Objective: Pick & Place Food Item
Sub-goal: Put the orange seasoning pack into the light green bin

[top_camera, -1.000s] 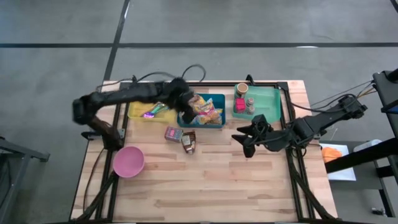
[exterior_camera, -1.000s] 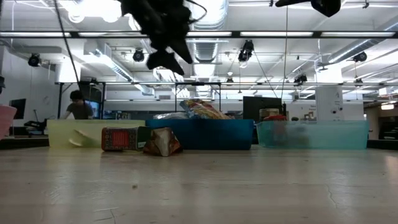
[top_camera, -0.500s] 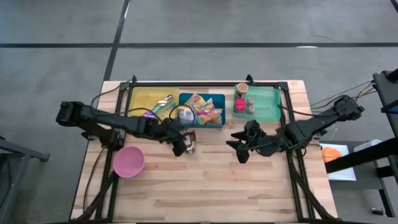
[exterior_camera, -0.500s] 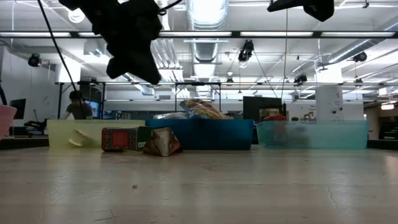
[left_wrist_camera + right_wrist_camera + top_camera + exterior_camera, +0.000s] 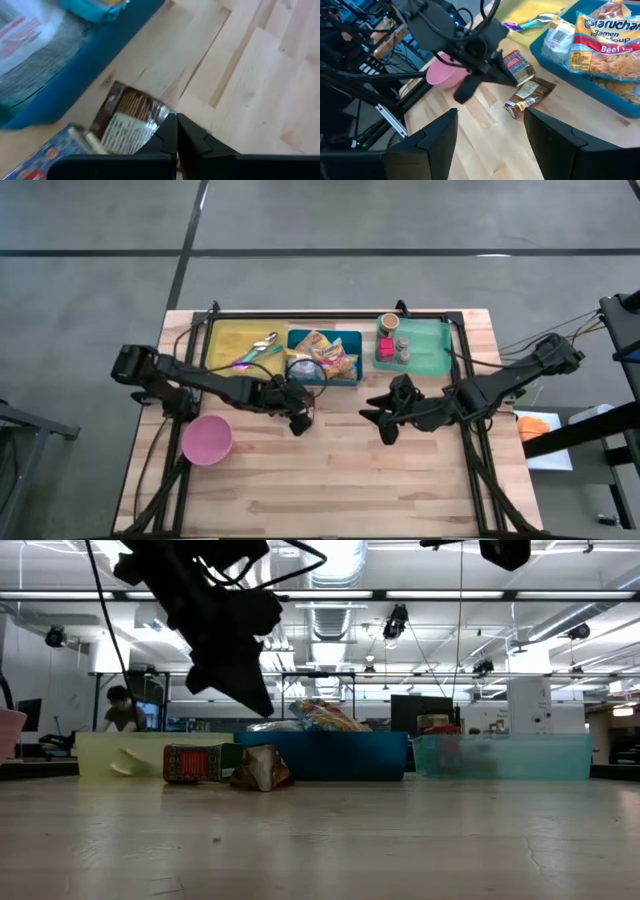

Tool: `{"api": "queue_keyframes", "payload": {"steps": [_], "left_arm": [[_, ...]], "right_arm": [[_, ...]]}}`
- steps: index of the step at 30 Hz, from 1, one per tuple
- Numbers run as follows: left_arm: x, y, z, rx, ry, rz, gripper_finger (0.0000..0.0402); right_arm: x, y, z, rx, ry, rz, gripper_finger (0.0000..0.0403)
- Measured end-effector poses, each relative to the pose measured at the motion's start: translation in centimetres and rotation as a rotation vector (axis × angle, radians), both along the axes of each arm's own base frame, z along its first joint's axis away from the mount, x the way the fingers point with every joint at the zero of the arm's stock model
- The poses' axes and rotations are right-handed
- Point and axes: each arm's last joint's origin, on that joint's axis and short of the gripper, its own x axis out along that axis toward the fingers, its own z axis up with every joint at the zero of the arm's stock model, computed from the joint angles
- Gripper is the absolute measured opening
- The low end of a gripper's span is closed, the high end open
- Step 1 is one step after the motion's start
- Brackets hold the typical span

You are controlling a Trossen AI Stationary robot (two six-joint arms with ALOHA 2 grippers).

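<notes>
Pink bowl (image 5: 206,439) sits at nine o'clock on the wooden table (image 5: 330,490), with the yellow tray (image 5: 222,338) up at eleven. Just right of the bowl, the left gripper (image 5: 299,423) hangs above the table with its fingers pressed together on nothing, its tip over the brown snack packet (image 5: 527,98). That packet lies flat near the table's centre, just in front of the blue bin (image 5: 350,375); its long axis seems to run from about twelve o'clock to six, though the arm hides most of it from above. A red carton (image 5: 198,763) lies beside it. At three o'clock the right gripper (image 5: 378,420) waits in the air, fingers apart and empty.
</notes>
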Motion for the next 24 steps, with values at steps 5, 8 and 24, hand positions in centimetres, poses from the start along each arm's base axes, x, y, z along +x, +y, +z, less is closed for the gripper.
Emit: {"api": "queue_keyframes", "payload": {"steps": [5,8,24], "left_arm": [[1.0,-0.2,-1.6,-0.024,0.022,-0.040,0.0002],[1.4,-0.4,-2.5,-0.054,0.033,-0.062,0.0002],[0.1,-2.3,-3.6,-0.228,0.209,-0.316,0.0001]], "right_arm": [[-0.2,-0.1,0.6,-0.016,-0.015,0.012,0.0224],[-0.3,-0.2,1.3,-0.030,-0.031,0.020,0.0224],[-0.4,-0.2,2.7,-0.067,-0.044,0.028,0.0224]]}}
